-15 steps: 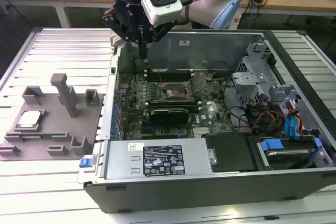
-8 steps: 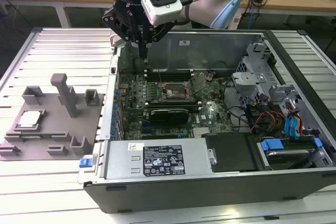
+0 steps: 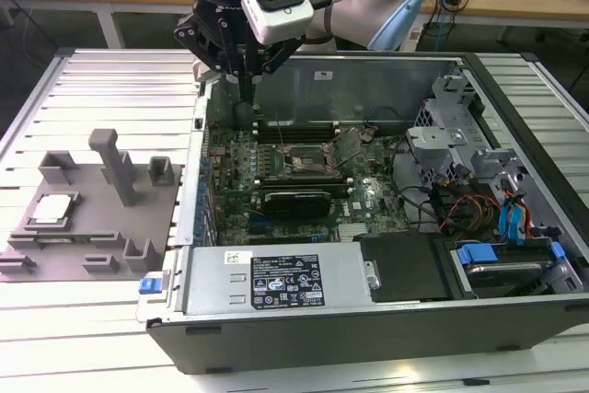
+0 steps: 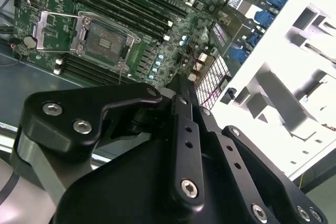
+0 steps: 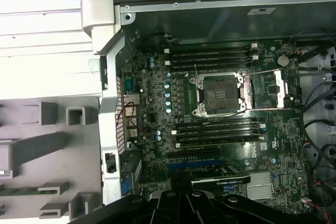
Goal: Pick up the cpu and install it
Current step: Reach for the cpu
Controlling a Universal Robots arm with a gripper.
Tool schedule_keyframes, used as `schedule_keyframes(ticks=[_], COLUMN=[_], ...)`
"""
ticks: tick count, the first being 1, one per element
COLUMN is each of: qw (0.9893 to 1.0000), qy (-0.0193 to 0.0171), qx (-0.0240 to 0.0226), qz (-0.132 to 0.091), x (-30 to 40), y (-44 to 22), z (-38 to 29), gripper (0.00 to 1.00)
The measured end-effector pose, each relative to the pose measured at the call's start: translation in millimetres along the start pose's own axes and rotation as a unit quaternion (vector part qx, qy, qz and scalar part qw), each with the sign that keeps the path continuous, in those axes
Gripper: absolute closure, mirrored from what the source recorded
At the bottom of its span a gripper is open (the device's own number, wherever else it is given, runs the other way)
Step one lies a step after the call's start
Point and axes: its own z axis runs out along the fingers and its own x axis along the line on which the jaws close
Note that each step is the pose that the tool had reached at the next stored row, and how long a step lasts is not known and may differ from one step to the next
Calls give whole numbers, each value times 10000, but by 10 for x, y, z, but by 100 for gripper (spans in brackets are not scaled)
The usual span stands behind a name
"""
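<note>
Cpu (image 3: 52, 209) on grey fixture (image 3: 103, 257) in exterior view — claw (image 3: 247, 97) narrow over motherboard (image 3: 276, 167) — open socket (image 5: 218, 94) in first wrist view

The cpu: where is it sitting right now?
The cpu lies on the grey fixture tray at the exterior view's left, outside the computer case.
</note>
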Motion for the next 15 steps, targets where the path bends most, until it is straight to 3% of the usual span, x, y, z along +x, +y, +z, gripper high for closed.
schedule_keyframes(ticks=[15], qw=[10000], qy=[0], qx=[0], qz=[0], x=[161], y=[-12], z=[-4], gripper=[89])
